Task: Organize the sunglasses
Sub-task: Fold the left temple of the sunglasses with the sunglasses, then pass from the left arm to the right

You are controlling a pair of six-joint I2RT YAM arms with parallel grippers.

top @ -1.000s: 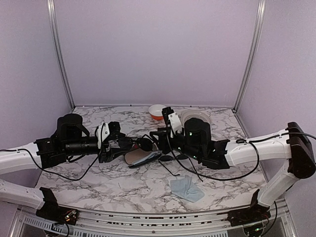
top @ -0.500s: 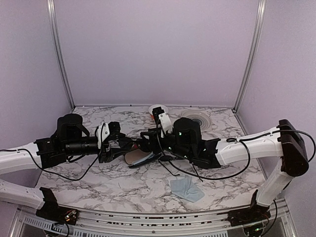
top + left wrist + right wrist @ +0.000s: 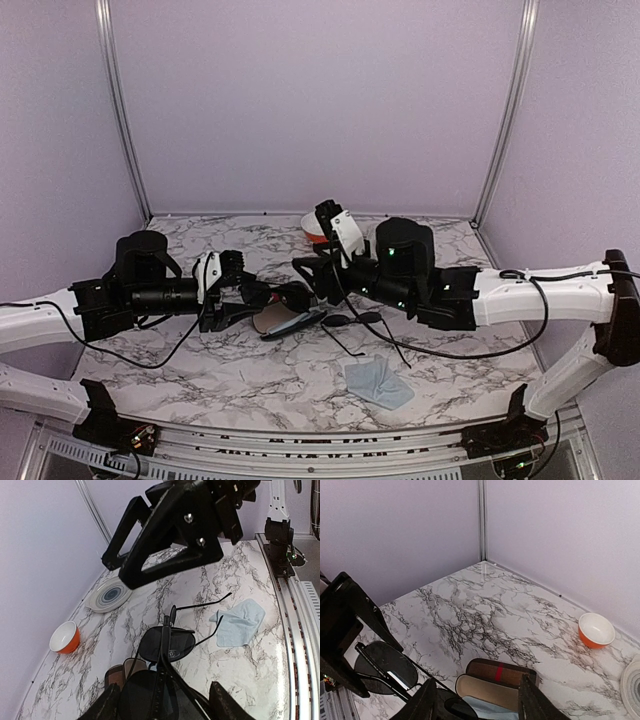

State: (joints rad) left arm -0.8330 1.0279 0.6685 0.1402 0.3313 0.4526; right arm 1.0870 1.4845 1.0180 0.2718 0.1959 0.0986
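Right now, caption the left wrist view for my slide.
Sunglasses in the left gripper over the marble table, right gripper open overhead, blue cloth nearby.

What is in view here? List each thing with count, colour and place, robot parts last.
Sunglasses: two pairs, black, one in the left gripper, one beside the case.
Case: one, brown plaid, red stripe, open, table centre.
Cloth: one, light blue, near edge, right of centre.
Bowl: one, orange, by back wall.
Plate: one, grey-ringed, back, right of bowl.
Table: one, grey-veined marble.
Left arm, right arm: white and black, either side.
Left end effector: one, black, at the case.
Right end effector: one, black, open, above the case.
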